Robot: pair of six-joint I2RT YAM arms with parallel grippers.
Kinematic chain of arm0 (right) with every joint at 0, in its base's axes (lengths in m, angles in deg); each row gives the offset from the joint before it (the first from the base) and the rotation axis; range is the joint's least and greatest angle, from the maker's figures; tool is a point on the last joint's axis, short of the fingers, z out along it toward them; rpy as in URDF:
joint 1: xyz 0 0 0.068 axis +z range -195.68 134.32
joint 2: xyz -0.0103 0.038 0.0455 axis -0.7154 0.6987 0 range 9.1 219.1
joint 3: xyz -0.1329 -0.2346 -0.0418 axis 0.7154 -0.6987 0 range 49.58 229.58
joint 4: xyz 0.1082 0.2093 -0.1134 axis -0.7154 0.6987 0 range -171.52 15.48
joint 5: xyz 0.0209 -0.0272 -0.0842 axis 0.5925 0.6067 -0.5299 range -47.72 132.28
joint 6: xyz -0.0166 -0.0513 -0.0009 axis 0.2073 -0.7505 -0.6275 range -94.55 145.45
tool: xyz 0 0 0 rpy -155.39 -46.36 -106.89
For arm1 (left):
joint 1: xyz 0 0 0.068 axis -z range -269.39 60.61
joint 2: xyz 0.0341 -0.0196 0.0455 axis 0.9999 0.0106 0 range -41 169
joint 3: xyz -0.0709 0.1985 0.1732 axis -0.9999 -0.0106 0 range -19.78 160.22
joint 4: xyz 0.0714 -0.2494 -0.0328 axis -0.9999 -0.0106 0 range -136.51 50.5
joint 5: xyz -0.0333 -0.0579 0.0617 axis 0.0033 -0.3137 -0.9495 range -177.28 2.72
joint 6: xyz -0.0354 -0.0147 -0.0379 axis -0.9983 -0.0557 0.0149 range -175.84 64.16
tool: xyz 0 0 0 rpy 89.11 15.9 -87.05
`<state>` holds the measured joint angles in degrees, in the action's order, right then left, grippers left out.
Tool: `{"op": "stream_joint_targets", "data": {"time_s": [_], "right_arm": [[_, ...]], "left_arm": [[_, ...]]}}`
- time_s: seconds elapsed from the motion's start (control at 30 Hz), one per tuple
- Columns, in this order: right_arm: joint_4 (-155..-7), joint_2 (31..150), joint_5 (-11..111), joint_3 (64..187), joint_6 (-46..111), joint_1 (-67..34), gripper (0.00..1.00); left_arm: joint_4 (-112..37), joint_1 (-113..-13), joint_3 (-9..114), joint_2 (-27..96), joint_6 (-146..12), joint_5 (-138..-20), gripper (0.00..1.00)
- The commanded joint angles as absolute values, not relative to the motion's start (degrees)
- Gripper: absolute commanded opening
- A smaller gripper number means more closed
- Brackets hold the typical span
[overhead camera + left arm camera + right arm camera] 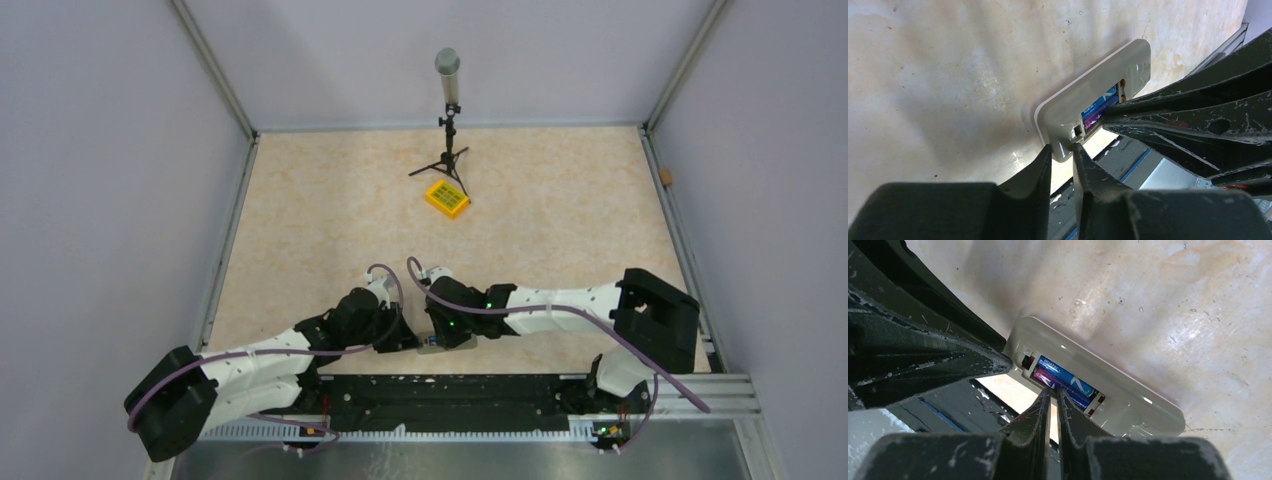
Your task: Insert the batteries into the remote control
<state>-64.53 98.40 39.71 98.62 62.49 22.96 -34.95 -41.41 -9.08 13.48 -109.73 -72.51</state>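
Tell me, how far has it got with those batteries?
Both batteries already lie in the remote control's open compartment. The left pincer grips one end of it, while the right pincer, closed, has its tips on the purple one. Left: probably seating it fully; no cover is on.

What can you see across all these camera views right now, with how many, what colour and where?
remote control: one, grey-white, back up with its compartment open, near edge of the table between the arms
batteries: two, one blue and one purple, side by side in the remote's compartment
keypad box: one, yellow with green keys, far middle of the table
stand: one, black tripod topped by a grey cylinder, far edge
table: one, mottled beige
left end effector: one, black, closed on the remote's end
right end effector: one, black, fingers nearly together, tips at the purple battery
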Motion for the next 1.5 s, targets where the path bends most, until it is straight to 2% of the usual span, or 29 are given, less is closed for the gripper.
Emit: {"op": "stream_joint_targets", "data": {"time_s": [0.0,0.2,0.57,0.83,0.93,1.0,1.03,1.17,1.47], "right_arm": [[-61.9,100.6,38.0,100.3,61.6,23.8,0.09],[-64.3,100.4,39.6,100.8,61.7,23.8,0.09],[-58.6,91.4,32.0,101.6,60.9,23.8,0.1],[-57.0,84.5,32.2,98.4,60.1,23.8,0.12],[-56.1,83.2,32.7,96.5,60.6,23.8,0.08],[-56.5,82.5,33.5,94.9,61.3,23.8,0.02],[-57.0,82.2,33.9,94.1,61.7,23.8,0.0],[-58.5,81.4,35.6,90.8,63.2,23.8,0.0],[-62.2,80.1,38.9,84.9,65.5,24.4,0.0]], "left_arm": [[-32.7,-41.4,-9.0,12.1,-109.4,-71.4,0.24],[-33.4,-41.4,-8.6,11.9,-109.1,-71.5,0.25],[-39.0,-41.4,-6.4,8.8,-107.3,-73.2,0.27],[-49.4,-41.4,-0.1,5.3,-101.9,-80.6,0.41],[-50.9,-41.5,3.2,7.2,-100.4,-83.4,0.45],[-51.2,-41.5,5.1,9.4,-99.6,-83.9,0.45],[-51.1,-41.5,5.9,10.8,-99.2,-84.3,0.43],[-49.1,-41.5,8.5,16.3,-97.9,-83.9,0.28],[-45.4,-41.5,11.5,28.7,-96.9,-80.6,0.05]]}}
